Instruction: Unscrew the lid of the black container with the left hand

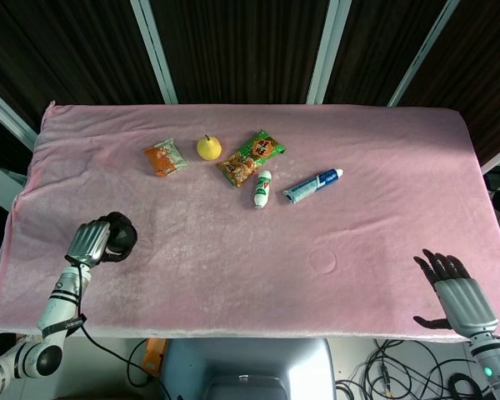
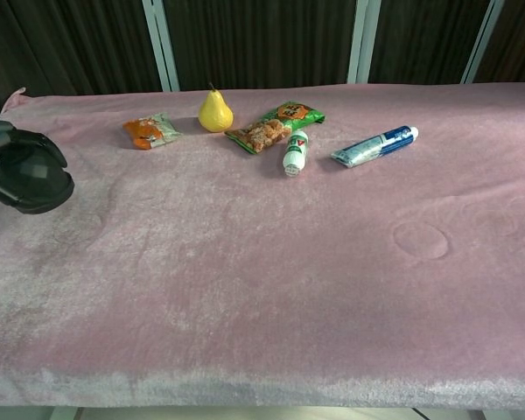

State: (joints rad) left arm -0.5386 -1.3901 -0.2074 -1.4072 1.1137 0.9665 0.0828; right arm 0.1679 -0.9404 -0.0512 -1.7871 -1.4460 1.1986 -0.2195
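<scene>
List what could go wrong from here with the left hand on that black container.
1. The left hand grips the round black container alone; the right hand rests far off at the table's other end, so the whole body may turn instead of the lid.
2. The container sits close to the left edge of the pink velvet cloth, so a slip might send it off the table.
3. The soft cloth may bunch under twisting.
</scene>
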